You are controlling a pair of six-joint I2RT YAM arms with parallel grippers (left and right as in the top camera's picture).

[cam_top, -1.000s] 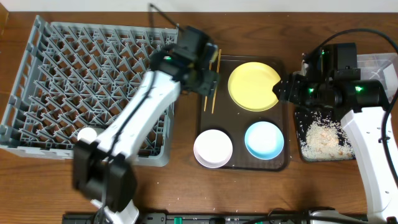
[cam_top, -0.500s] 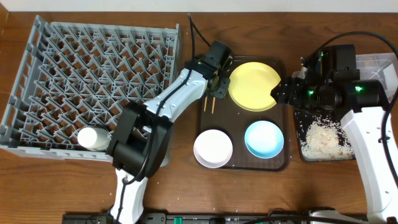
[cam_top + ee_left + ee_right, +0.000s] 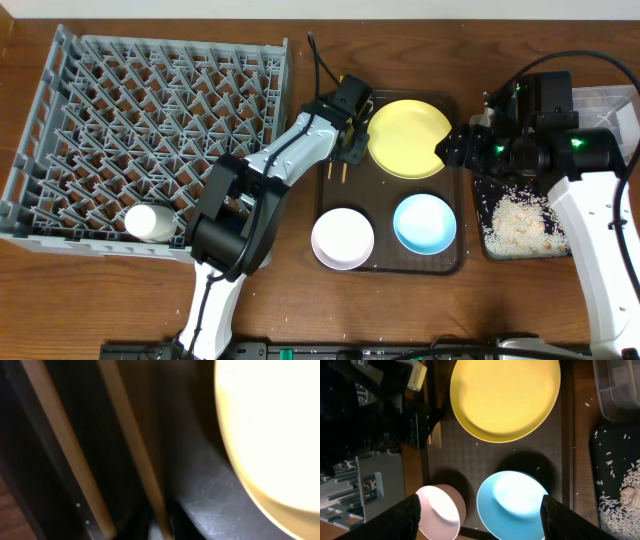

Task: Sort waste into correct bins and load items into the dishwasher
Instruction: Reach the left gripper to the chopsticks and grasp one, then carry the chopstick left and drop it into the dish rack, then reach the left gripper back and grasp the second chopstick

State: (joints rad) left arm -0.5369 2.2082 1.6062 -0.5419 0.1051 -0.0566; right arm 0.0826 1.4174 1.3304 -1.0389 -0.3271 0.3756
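Wooden counter (image 3: 90,300): left claw (image 3: 350,140) down at the chopsticks (image 3: 67,445) beside the yellow plate (image 3: 408,138), probably clearing them; can't tell if it grips. My right claw (image 3: 480,519) hangs open.

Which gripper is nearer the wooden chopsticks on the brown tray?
Left. The left gripper is directly over the chopsticks, left of the yellow plate; the right gripper sits across the plate, at its right edge.
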